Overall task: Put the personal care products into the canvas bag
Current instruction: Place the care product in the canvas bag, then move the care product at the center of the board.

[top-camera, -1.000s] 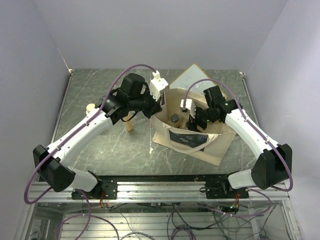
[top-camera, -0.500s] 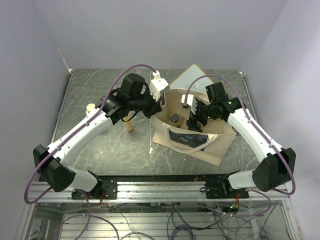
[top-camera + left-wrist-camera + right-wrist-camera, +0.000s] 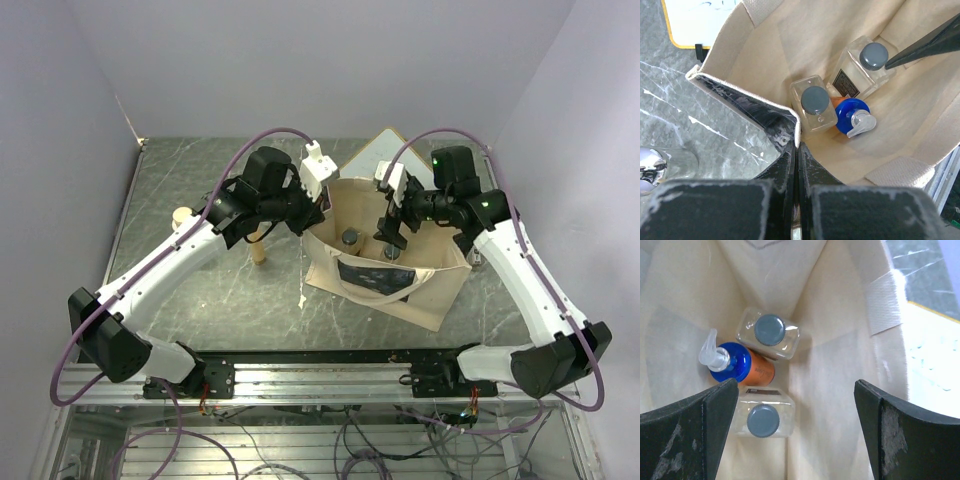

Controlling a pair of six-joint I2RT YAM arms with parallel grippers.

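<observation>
Fingers of our left gripper (image 3: 796, 150) pinch tight on the rim of the canvas bag (image 3: 765, 45), while our right gripper (image 3: 796, 390) hangs spread wide and empty over its mouth. Inside we see one clear grey-capped bottle (image 3: 769, 331), a second clear bottle (image 3: 762, 421), and the orange pump bottle (image 3: 759, 371) between them.

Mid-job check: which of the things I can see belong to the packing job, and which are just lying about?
Job:
- canvas bag
- inside it: orange bottle, two clear bottles
- not yet packed, on the table: tan tube, cream cylinder, silver-capped bottle

Lying about:
- white framed board, behind the bag
</observation>
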